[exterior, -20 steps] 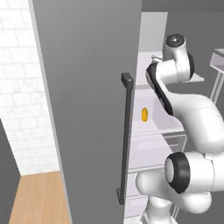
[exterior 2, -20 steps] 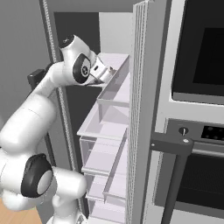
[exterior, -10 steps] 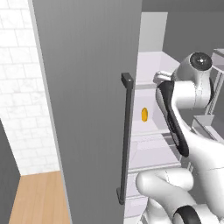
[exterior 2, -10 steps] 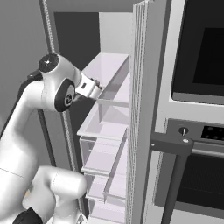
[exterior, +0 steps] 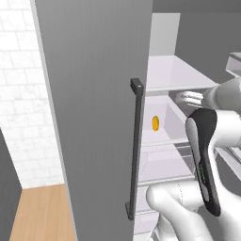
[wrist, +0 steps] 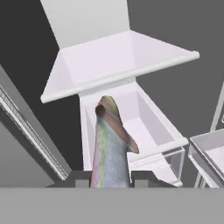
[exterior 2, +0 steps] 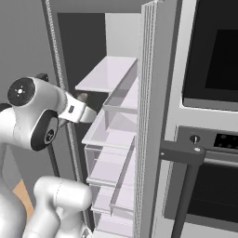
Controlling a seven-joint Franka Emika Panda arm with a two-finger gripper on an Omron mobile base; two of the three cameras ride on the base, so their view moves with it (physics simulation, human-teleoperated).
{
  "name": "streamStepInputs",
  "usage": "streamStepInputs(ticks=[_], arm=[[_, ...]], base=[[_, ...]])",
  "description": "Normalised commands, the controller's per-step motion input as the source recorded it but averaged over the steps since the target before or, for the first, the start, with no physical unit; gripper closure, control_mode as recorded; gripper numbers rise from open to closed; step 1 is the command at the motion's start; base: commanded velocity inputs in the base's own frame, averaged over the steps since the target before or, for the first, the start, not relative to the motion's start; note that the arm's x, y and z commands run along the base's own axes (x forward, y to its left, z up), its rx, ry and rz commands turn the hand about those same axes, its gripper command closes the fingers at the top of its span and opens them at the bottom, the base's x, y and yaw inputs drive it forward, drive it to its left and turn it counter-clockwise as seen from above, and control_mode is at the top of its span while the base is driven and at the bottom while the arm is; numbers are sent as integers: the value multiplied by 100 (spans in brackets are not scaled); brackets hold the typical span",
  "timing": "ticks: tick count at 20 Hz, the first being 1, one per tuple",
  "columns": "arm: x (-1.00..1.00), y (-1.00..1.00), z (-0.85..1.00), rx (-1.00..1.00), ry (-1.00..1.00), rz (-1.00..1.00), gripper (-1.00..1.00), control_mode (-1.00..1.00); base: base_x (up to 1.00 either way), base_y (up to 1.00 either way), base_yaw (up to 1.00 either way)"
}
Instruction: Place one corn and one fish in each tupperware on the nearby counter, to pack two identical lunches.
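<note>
Fish (wrist: 111,153) sits clamped between the gripper (wrist: 111,177) jaws, pointing out ahead of them toward the fridge drawer (wrist: 148,131). Carrying step: next, bring it to a tupperware.

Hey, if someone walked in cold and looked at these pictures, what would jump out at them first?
A fish sticks up between the hand's closed tips, in front of the fridge shelves. Next, one yellow corn glows inside the open fridge, just past the dark door handle.
</note>
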Motion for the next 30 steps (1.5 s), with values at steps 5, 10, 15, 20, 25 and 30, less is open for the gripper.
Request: streamStepInputs(ticks=[5, 10, 15, 20, 25, 30], arm=[[-100, 0, 2, 0, -2, -1, 100, -100], [-60, 0, -4, 0, 0, -1, 100, 100], [0, 0, 0, 0, 0, 0, 100, 100], [0, 0, 0, 0, 0, 0, 100, 100], [0, 0, 0, 0, 0, 0, 100, 100], [0, 0, 0, 0, 0, 0, 100, 100]], base=[[0, 0, 0], [-40, 2, 0], [-100, 13, -3], [-100, 2, -25], [-84, 0, -52], [-37, -4, -56]])
